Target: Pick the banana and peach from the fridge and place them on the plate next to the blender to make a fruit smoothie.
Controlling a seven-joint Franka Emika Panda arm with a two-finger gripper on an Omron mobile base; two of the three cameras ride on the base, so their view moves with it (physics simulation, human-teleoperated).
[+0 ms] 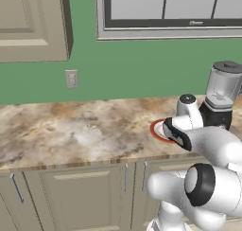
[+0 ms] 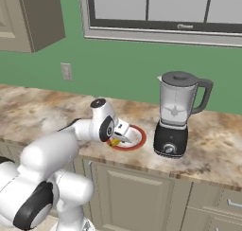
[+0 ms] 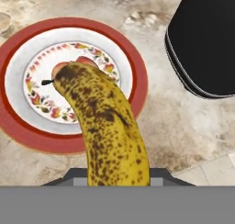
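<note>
above the plate [image 3: 18, 126] the tool [image 2: 119, 136] hung low with its jaws pinched on the banana [image 3: 108, 126], a yellow fruit thickly speckled with brown spots and dark at its far tip; in the hand view the banana ran up from between the jaws and its tip lay over the middle of the plate, though whether it touched the plate could not be told. the plate was round, with a red rim, a white band and a ring of small coloured flowers around its centre, and it sat flat on the mottled brown and cream bench [image 1: 71, 130]. just behind the banana's tip, on the plate's centre, a bit of something red-orange showed, too hidden to name. the blender [image 2: 177, 114] stood on the bench just beside the plate, on the side away from the arm in the right base view, upright, with a black rounded base, a clear greyish jar, a dark lid and a handle on its far side; its black base filled the upper right corner of the hand view, close to the plate's rim but apart from it. in the left base view the plate's red rim [image 1: 156, 129] peeked out from behind the white arm, with the blender [image 1: 222, 95] behind and beyond it
</note>
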